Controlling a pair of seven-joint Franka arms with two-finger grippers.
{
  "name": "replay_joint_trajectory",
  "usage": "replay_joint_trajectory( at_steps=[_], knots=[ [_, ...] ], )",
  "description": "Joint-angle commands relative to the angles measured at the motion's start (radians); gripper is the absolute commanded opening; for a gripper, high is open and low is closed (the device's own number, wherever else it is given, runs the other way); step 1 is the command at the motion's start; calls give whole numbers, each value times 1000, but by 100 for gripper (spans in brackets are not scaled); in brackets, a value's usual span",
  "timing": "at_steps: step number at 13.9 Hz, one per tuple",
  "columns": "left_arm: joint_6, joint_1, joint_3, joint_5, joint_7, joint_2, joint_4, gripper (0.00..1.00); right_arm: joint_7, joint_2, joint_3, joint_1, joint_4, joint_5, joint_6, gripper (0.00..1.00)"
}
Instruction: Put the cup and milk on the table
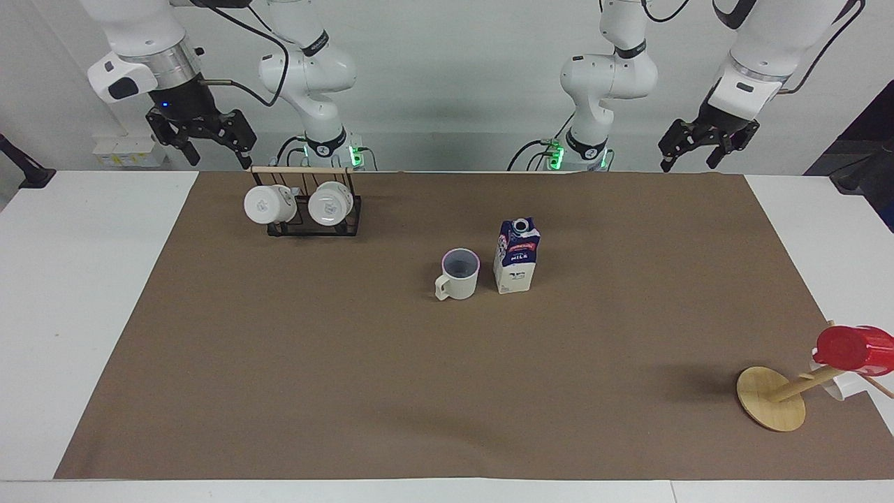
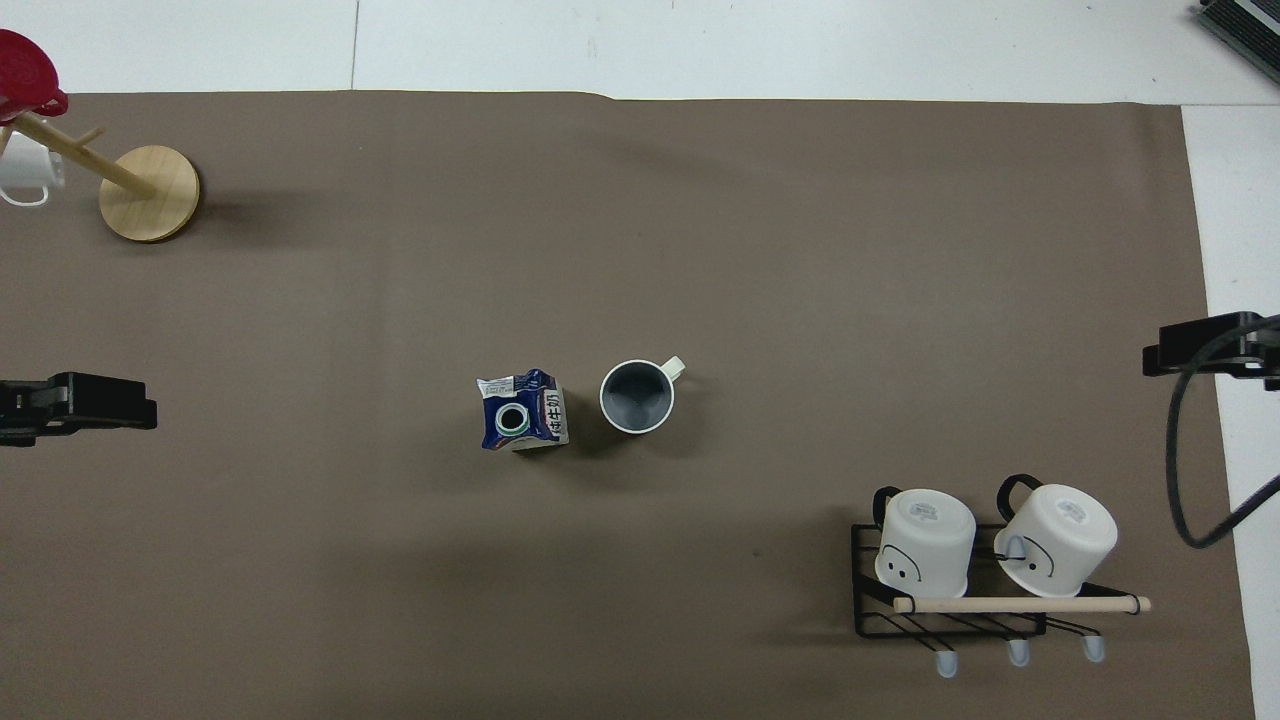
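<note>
The cream-white cup [image 1: 459, 274] stands upright on the brown mat [image 1: 335, 377] of the table [image 1: 70, 293], near the mat's middle, its handle toward the right arm's end. The milk [image 1: 516, 256] stands upright beside it, apart, toward the left arm's end. Both also show in the overhead view, the cup [image 2: 637, 396] and the milk [image 2: 523, 411]. My left gripper [image 1: 687, 165] is open and empty, raised over the mat's edge at the left arm's end. My right gripper [image 1: 220, 162] is open and empty, raised beside the mug rack.
A black wire rack [image 1: 311, 209] with two white mugs [image 1: 268, 204] stands near the robots at the right arm's end. A tilted wooden mug tree [image 1: 772, 398] with a red cup [image 1: 853, 348] stands far from the robots at the left arm's end.
</note>
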Motion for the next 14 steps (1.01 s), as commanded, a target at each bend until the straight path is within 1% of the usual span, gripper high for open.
replay_joint_trajectory(
  at_steps=[1, 4, 5, 9, 14],
  knots=[
    [-40, 23, -6, -8, 15, 39, 71, 100, 14, 0, 1, 0, 2, -8, 0, 100],
    [-136, 24, -6, -9, 15, 136, 230, 100, 14, 0, 1, 0, 2, -7, 0, 100],
    [-144, 26, -6, -9, 16, 146, 249, 100, 14, 0, 1, 0, 2, -7, 2, 100],
    [-149, 50, -6, -9, 16, 139, 240, 100, 14, 0, 1, -2, 2, -7, 0, 100],
    [-149, 50, -6, -8, 16, 140, 240, 100, 14, 3, 1, -6, 5, -2, 2, 100]
  ],
)
